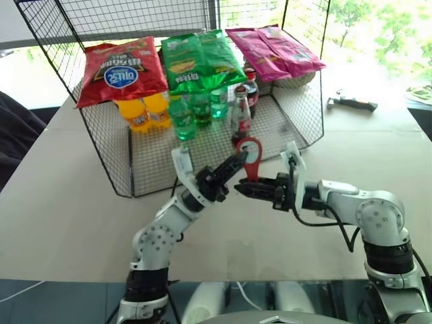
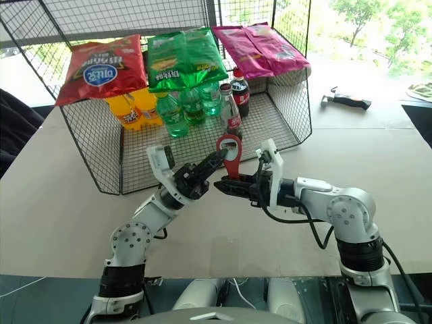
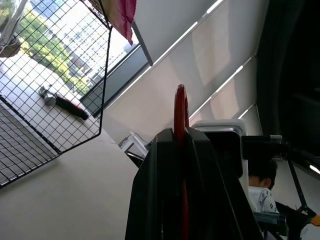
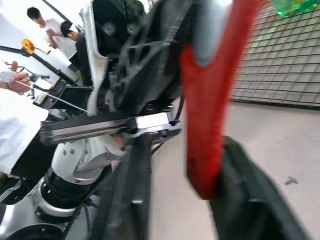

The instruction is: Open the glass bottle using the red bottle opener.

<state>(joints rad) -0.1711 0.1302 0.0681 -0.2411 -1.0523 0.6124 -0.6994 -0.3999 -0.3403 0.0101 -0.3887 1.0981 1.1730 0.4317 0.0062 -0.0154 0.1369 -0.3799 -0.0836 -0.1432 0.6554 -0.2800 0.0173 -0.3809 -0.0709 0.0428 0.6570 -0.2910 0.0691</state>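
Both tools (image 1: 237, 177) (image 1: 244, 187) clamp red bottle opener (image 1: 251, 156); wire basket (image 1: 128, 182) holds glass bottle (image 1: 240, 115).

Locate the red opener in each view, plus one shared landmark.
Left eye: opener centre, between the two grippers.
Right eye: centre, before the cage.
Left wrist: edge-on, rising between the fingers.
Right wrist: handle upper centre-right.
Landmark: wire cage, also in the left wrist view.
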